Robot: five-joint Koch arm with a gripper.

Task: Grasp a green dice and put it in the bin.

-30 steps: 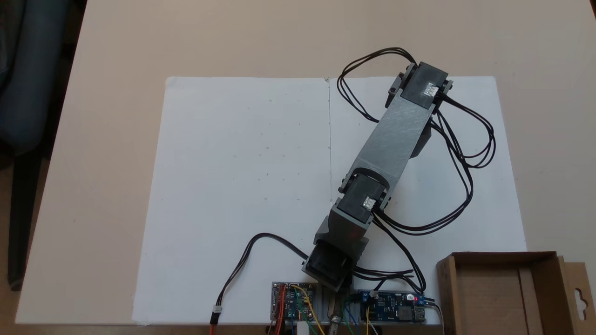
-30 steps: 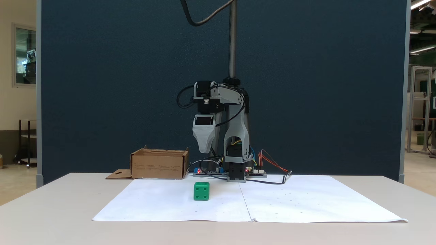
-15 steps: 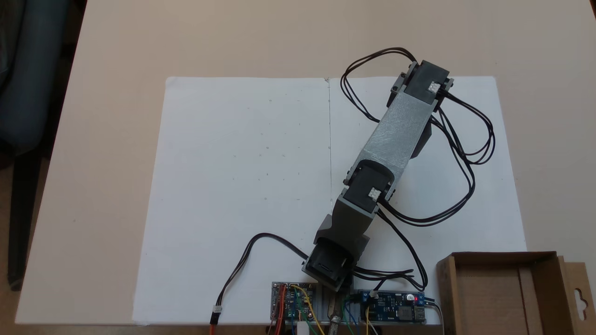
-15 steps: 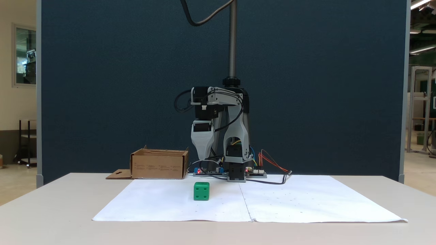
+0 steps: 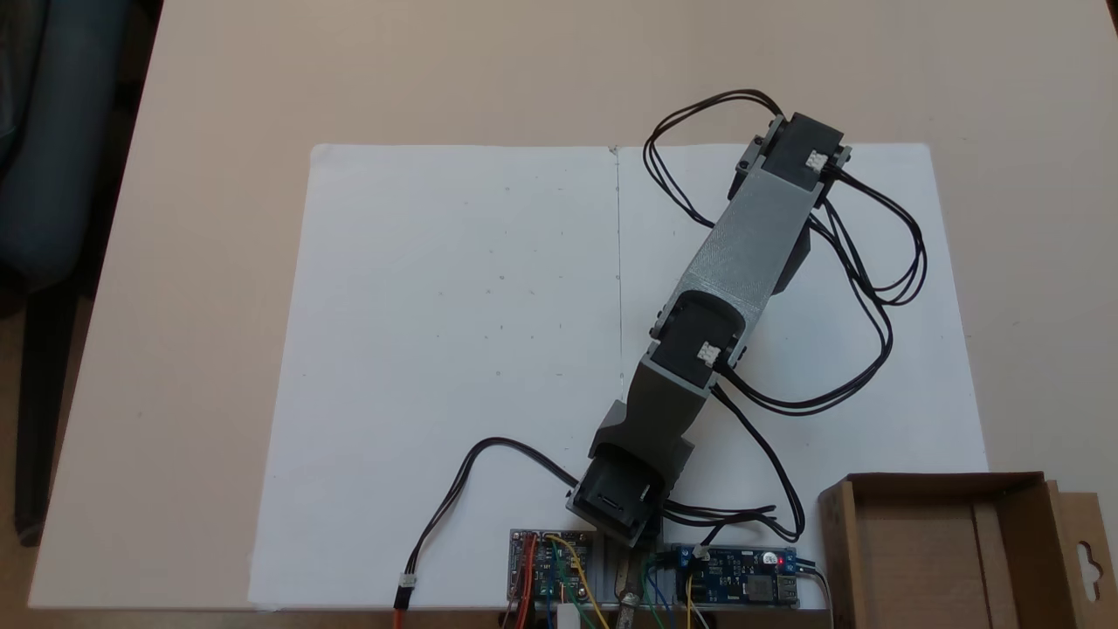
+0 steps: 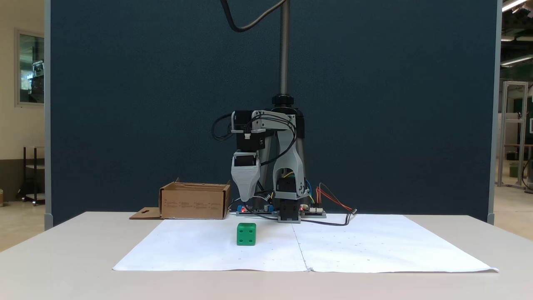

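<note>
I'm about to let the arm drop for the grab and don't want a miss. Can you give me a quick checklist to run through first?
1. Green dice flat on the white paper, free of the arm: ok.
2. Pincer above the dice, apart from it: ok.
3. Pincer open wide enough: cannot tell, one tip shows.
4. Pincer lined up front to back: cannot tell; the arm covers that spot from above.
5. Cardboard box open, nothing inside: ok.
6. Black cables away from the dice: ok.
</note>
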